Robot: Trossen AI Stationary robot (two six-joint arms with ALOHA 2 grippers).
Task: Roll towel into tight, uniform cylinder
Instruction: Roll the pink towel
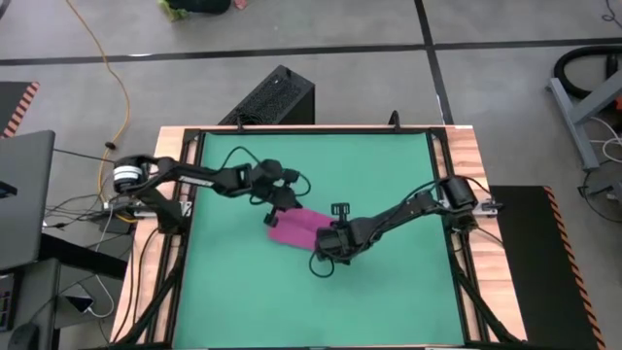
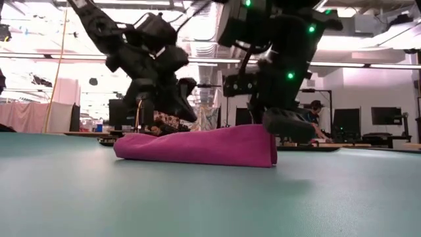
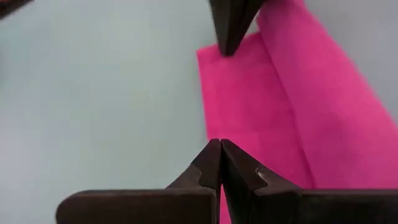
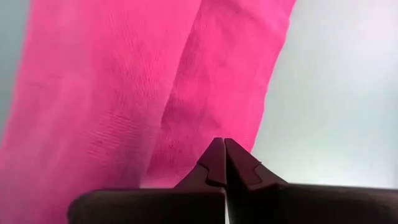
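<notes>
The magenta-pink towel lies partly rolled or folded on the green mat, a thick part beside a flat layer. In the low view it is a low bundle. My left gripper is shut, with its tips over the towel's far left end. My right gripper is shut at the towel's near right end. A dark fingertip of the other arm shows in the left wrist view. No white tag shows. My left gripper's shut fingertips point down at the towel's flat layer near its end; I cannot tell whether they touch it. My right gripper rests its shut fingers from above on the towel's right end, beside a long crease. The towel lies on the mat.
The green mat has bare room on all sides of the towel. A wooden table rim and a black frame run around it. A black box stands beyond the far edge. The low view shows a person far behind the table.
</notes>
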